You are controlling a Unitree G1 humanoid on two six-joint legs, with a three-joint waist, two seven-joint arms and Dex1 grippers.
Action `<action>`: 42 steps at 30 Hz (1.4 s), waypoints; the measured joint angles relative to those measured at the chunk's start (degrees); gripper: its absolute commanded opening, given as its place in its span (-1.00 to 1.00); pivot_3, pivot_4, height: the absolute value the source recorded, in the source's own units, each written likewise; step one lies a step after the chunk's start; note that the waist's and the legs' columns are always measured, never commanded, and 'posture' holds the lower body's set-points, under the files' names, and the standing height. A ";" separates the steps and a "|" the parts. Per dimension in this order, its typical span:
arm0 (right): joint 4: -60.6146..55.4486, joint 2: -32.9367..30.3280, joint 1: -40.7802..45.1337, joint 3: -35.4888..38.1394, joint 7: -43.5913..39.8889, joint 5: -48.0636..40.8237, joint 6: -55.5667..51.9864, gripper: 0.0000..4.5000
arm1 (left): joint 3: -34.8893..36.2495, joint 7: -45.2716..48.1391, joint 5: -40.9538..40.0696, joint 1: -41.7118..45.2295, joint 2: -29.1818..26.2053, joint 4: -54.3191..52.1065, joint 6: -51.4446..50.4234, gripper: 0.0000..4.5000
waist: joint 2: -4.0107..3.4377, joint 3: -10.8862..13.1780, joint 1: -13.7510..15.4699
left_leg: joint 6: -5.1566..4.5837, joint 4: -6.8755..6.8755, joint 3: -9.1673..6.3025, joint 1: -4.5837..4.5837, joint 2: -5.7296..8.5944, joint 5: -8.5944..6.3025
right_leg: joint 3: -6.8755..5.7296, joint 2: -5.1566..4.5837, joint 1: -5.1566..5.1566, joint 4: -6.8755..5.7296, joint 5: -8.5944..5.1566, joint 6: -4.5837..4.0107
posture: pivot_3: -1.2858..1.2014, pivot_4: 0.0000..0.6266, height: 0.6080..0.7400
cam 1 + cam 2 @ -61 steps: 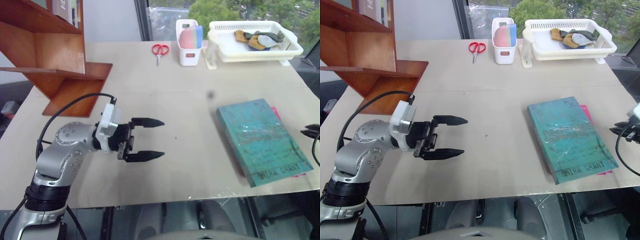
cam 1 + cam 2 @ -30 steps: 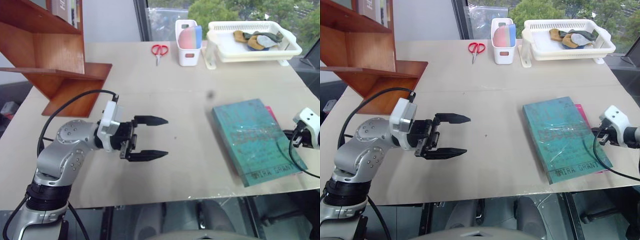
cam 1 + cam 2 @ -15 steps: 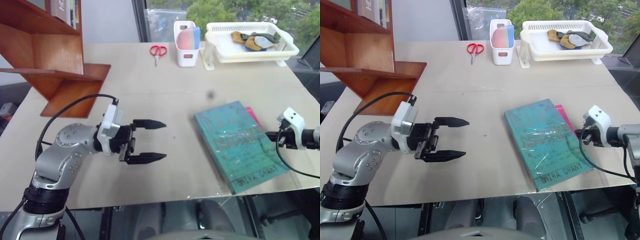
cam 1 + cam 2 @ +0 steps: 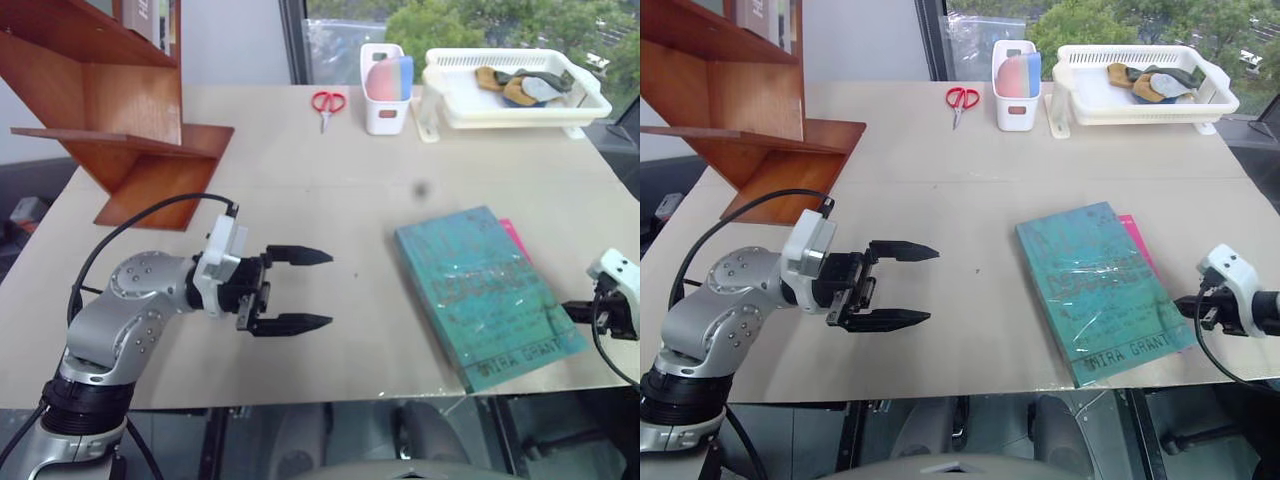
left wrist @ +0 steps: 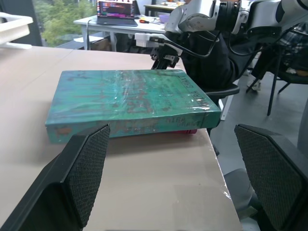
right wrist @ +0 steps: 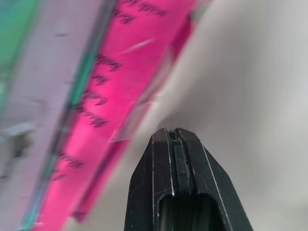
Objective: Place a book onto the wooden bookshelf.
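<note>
My right gripper [image 4: 1188, 305] is clenched empty beside the book [image 4: 1102, 291]; left gripper [image 4: 902, 285] released. I'd nudge gently, keeping it square.

The book [image 4: 484, 292] is laid flat on the surface [image 4: 340, 190], stacked on a thinner book [image 4: 514, 237], to the right of the left pincer [image 4: 310, 289] and just left of the right pincer [image 4: 1182, 306]. The wooden bookshelf [image 4: 120, 110] is set behind the left pincer.

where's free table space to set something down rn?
Widest bare patch: mid-table between the left gripper and the book. Another runs from the wooden bookshelf to the scissors. Crowded along the far edge: white bin, white basket.
</note>
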State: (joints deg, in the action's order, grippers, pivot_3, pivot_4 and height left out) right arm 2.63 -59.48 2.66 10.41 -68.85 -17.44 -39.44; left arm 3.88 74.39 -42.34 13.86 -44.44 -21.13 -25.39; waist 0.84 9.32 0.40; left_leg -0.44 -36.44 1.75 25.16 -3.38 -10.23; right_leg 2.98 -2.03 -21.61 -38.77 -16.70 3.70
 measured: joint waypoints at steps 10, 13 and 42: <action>-7.46 6.59 1.28 -2.75 3.12 -4.01 -7.03 -0.97 | 0.06 0.83 0.01 0.50 -0.03 0.65 0.01 1.00 | 0.72 -0.37 -1.80 | 0.01 0.12 0.27 -0.31 -0.27 -0.01 | 0.22 0.16 0.06 -0.01 -0.05 -0.10 | 0.03 -0.52 1.00; -8.42 8.76 3.20 -4.74 3.74 -4.74 -7.81 -0.97 | 0.12 0.81 0.00 0.14 -0.06 0.62 0.01 1.00 | 0.76 -0.40 -2.30 | 0.01 0.12 0.39 -0.39 -0.34 -0.01 | 0.30 0.19 0.06 -0.03 -0.08 -0.16 | 0.03 -0.52 1.00; 8.38 27.73 24.54 -18.94 8.86 4.13 10.31 -0.97 | 5.24 -4.05 0.44 -7.55 -1.53 -1.00 0.50 1.00 | 0.92 -0.43 -4.03 | 0.04 0.32 1.16 -0.68 -0.84 -0.03 | 0.95 0.44 -0.15 -0.03 0.10 -0.50 | 0.03 -0.52 1.00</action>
State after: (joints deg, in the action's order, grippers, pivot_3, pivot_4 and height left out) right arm 11.01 -31.74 27.20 -8.53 -60.00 -13.31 -29.13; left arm 9.11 70.35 -41.90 6.31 -45.97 -22.12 -24.89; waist 1.76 8.89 -3.64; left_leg -0.41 -36.11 2.91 24.48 -4.22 -10.26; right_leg 3.94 -1.59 -21.76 -38.80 -16.60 3.20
